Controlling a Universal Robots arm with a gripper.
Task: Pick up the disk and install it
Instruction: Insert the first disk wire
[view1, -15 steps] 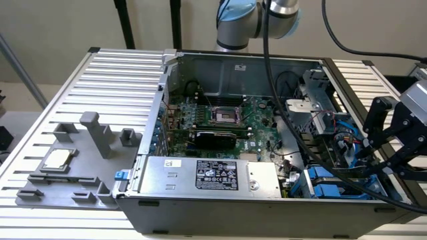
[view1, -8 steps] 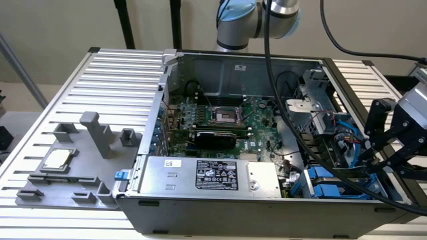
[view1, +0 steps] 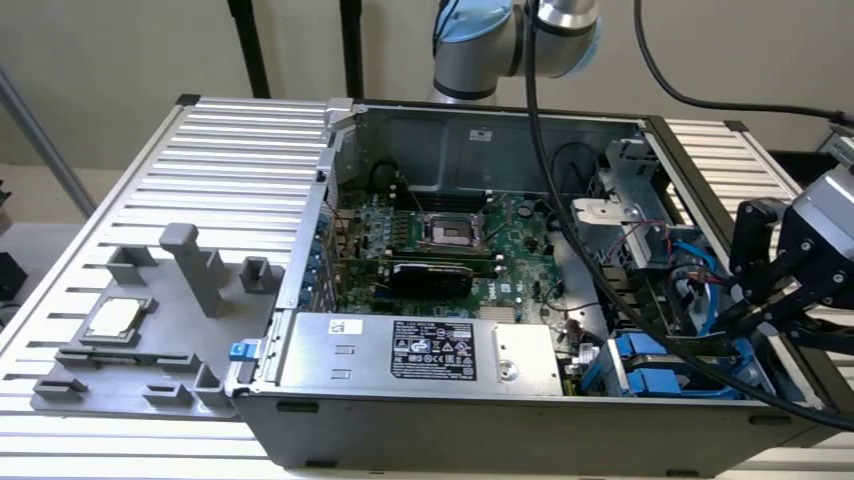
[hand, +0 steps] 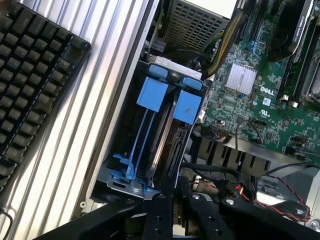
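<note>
Pinching the disk (hand: 176, 137) edge, fingers (hand: 160, 215) nearly closed; best pulled straight along the bay (hand: 107, 172), clear of cables (hand: 220, 172).

keyboard (hand: 35, 85) cut by the edge; disk (hand: 187, 106) mostly hidden in bay (hand: 117, 169).

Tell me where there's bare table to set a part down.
Free: ribbed table beyond the grey fixture, beside the case. Crowded: blue carriers, cables and the tool at the exterior view's right.
</note>
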